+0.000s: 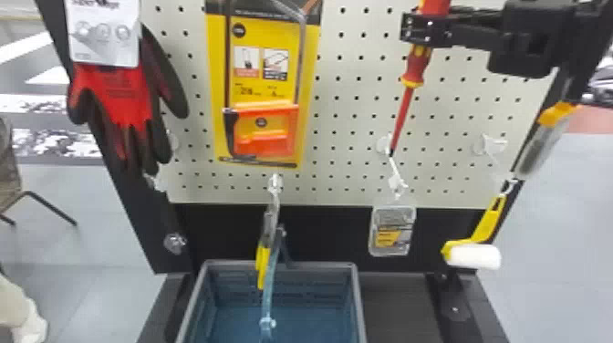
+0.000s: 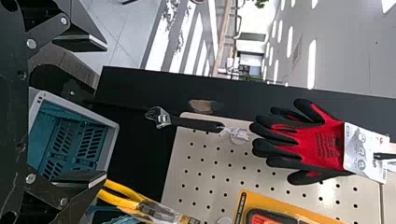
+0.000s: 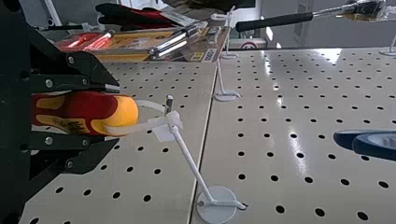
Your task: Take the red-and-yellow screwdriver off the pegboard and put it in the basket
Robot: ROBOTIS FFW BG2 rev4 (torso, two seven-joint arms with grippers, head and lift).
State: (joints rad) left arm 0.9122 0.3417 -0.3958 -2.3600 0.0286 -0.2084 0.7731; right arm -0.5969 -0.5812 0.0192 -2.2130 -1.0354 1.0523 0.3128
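Basket [image 1: 359, 301]: grey rim, teal inside, below the pegboard [image 1: 433, 123]. Yellow-handled pliers [image 1: 261, 267] hang over its back edge; can't tell if any part dips in. Clear case [image 1: 393, 216] right of the basket, higher up, yellow label, contents unclear. Screwdriver [image 1: 417, 68]: above the basket and to its right, tip down, handle clamped in my right gripper [image 1: 425, 29]; white strap [image 3: 140, 126] runs from the handle to a hook [image 3: 189, 156]. My left gripper [image 2: 106, 111]: fingers spread, empty, basket beyond them.
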